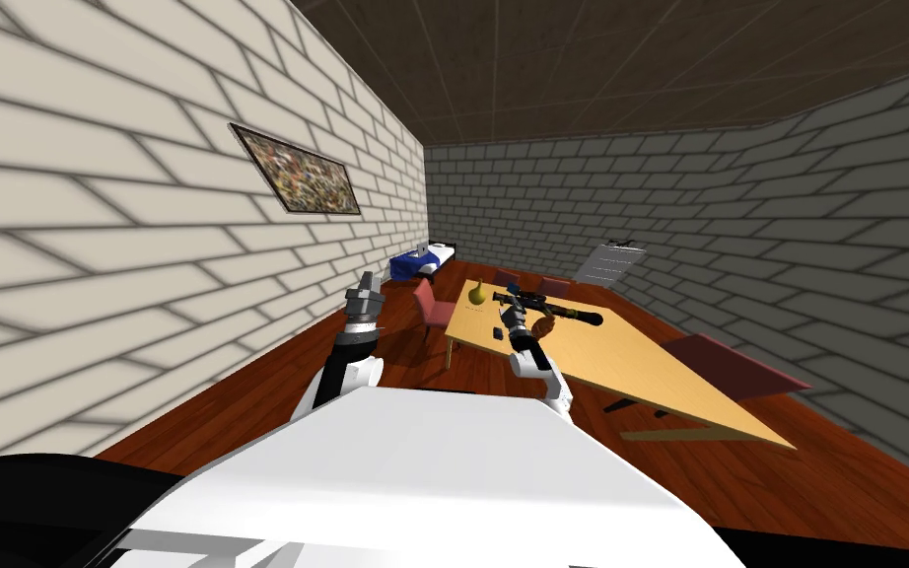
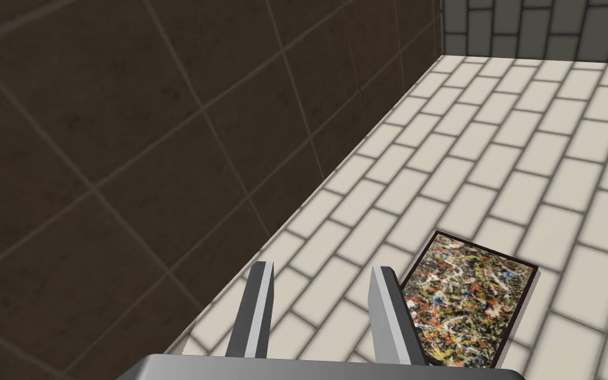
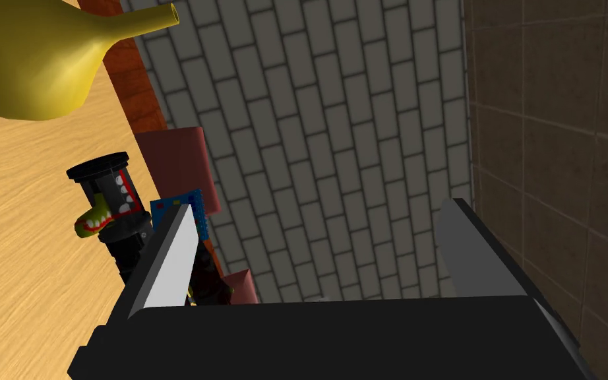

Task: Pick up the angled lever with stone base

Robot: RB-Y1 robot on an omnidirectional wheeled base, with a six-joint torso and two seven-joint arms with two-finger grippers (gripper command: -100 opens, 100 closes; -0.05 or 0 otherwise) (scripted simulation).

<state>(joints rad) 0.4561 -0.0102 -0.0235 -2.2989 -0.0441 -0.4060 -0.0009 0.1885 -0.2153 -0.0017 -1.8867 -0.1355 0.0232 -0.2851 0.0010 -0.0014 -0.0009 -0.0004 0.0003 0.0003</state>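
Right gripper (image 3: 317, 204) hangs over the desk (image 1: 640, 365), fingers wide apart with nothing between them. Left gripper (image 2: 322, 266) is raised off to the side near the wall, fingers apart too, empty. Just beside one right finger lies a long black tube (image 3: 108, 191) painted with a toothy mouth, and beyond it I see a yellow vase (image 3: 26, 59). What I take for the lever (image 1: 497, 335) is a small dark piece on the desk just left of the right gripper, too small to make out.
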